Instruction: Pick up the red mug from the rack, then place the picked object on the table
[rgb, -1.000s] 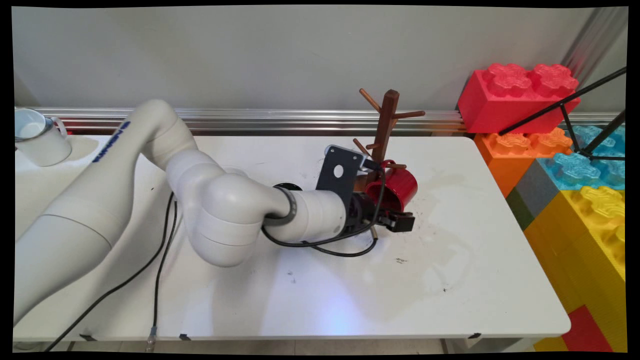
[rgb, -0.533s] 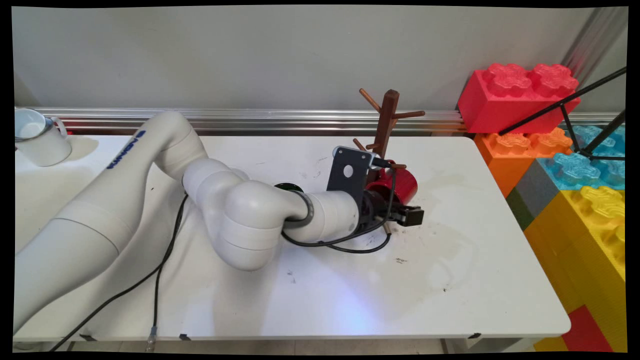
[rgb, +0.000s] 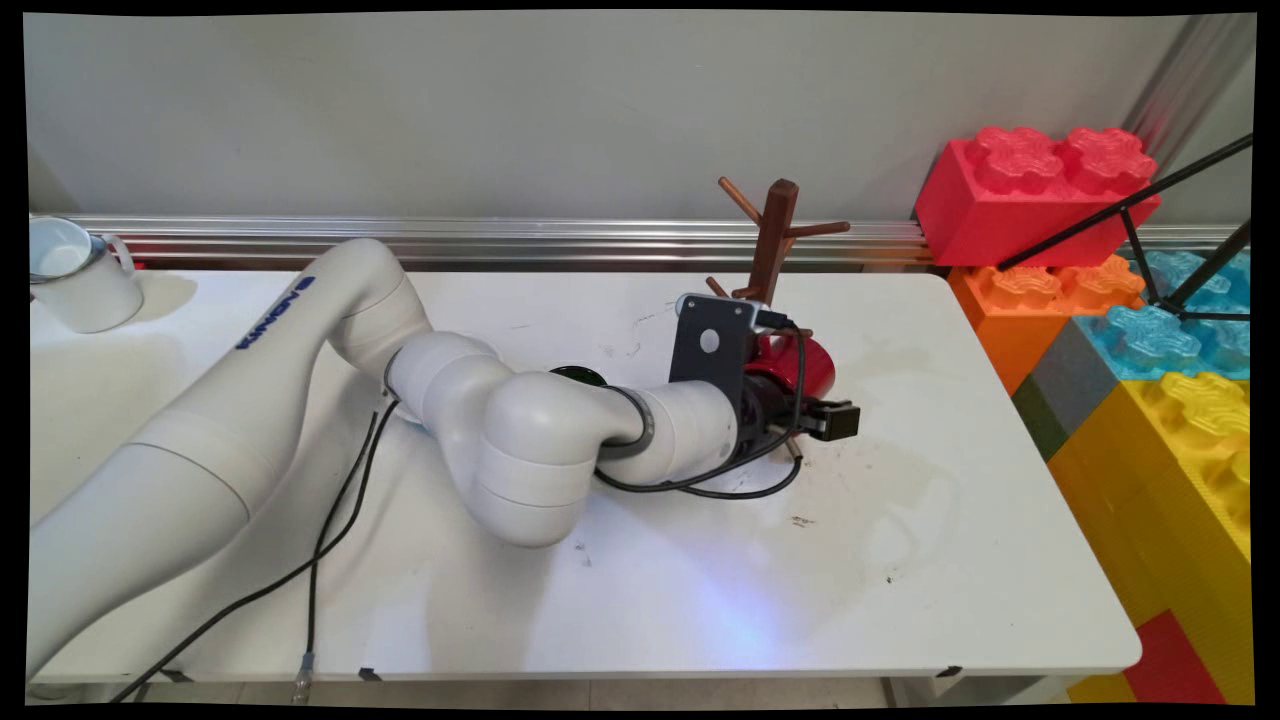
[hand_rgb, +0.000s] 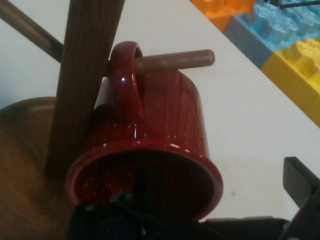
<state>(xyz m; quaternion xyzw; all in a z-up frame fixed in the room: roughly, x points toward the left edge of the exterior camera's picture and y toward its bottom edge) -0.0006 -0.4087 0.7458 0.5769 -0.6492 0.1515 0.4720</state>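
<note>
One glossy red enamel mug hangs by its handle on a short round peg of the dark brown wooden mug tree, low on the post and at its right side in the main view. In the hand view the handle loops over the peg right against the upright post, the mug's open mouth faces the camera, and the tree's round wooden base lies to the left beneath it.

The black two-finger gripper sits low over the white table, just in front of the mug's mouth and holding nothing. Its jaws are spread: one black finger stands far out at the right edge of the hand view, clear of the mug (the other is hidden below the rim, so whether it touches cannot be told).

Black cables trail from the arm across the table. A dark round thing shows partly behind the forearm. A white mug stands well apart at the far left, and big plastic building blocks, a red one on top, are stacked beyond the table's right end.
</note>
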